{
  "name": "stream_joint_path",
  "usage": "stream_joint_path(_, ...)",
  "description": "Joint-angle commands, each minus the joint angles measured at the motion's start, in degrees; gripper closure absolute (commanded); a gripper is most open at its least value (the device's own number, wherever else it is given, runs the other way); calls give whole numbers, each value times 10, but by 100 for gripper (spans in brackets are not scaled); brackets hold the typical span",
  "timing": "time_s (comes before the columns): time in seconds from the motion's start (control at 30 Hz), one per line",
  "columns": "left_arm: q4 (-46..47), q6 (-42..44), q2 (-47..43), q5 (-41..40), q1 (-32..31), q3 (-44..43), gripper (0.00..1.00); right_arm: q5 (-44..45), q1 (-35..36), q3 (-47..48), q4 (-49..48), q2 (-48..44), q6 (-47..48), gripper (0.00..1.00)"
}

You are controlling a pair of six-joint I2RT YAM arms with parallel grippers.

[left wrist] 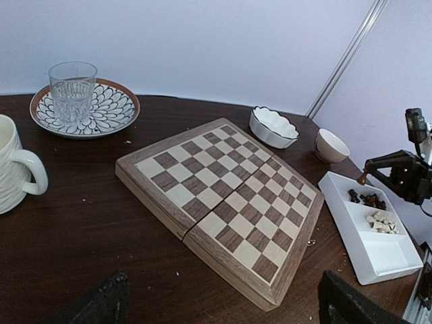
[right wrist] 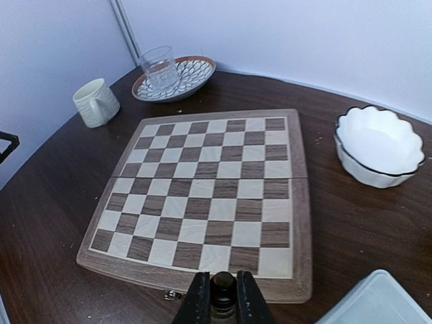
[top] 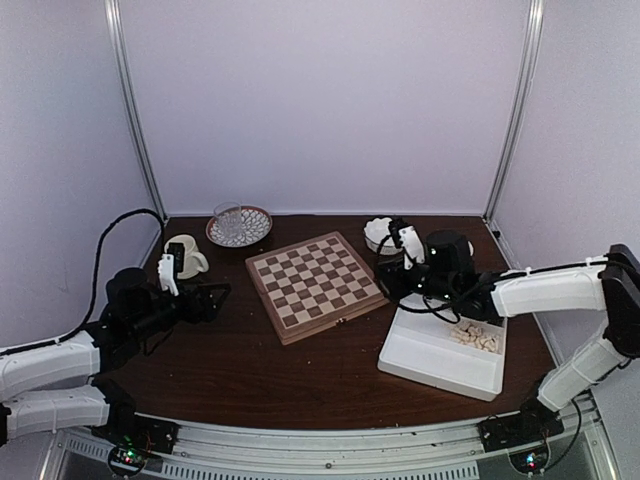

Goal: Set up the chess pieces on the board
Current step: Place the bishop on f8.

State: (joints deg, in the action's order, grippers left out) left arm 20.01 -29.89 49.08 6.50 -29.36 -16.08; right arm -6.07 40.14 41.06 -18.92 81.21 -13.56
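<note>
The right gripper (right wrist: 223, 297) is pinched on a small dark, round-topped chess piece (right wrist: 223, 289) just off the edge of the board (right wrist: 209, 196), though the blurred top leaves the figure unclear. The board, a thick hinged slab of cream and brown checks in a brown wood border, lies flat on the dark table (top: 250, 370), with other chess pieces (left wrist: 380, 221) heaped in the white divided tray (top: 430, 358) to its right. The left gripper (top: 212, 298) holds its black fingers spread wide near the board's left edge.

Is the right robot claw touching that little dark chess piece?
Touching. In the right wrist view, the right gripper pinches the dark chess piece tightly between both fingers.
</note>
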Motion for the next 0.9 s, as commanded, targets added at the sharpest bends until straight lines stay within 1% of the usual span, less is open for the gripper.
stream_joint_path(0.0, 40, 0, 7, 10, -1, -6, 2, -23, 44, 57, -51, 89, 23, 99)
stream_joint_path(0.13, 42, -2, 7, 11, -1, -5, 2, -3, 85, 104, -72, 169, 29, 100)
stream_joint_path(0.23, 40, -3, 6, 9, -1, -5, 2, 19, 117, 147, -56, 222, 45, 100)
stream_joint_path(0.37, 36, -5, 0, 2, -1, -3, 2, 45, 135, 188, -48, 278, 60, 100)
stream_joint_path(0.57, 28, -2, -12, -5, -1, -2, 2, 71, 137, 210, -56, 310, 64, 99)
stream_joint_path(0.8, 21, 1, -20, -9, -1, -3, 2, 76, 136, 232, -49, 340, 64, 96)
stream_joint_path(0.87, 21, 1, -21, -10, -1, -2, 2, 76, 137, 234, -49, 344, 63, 94)
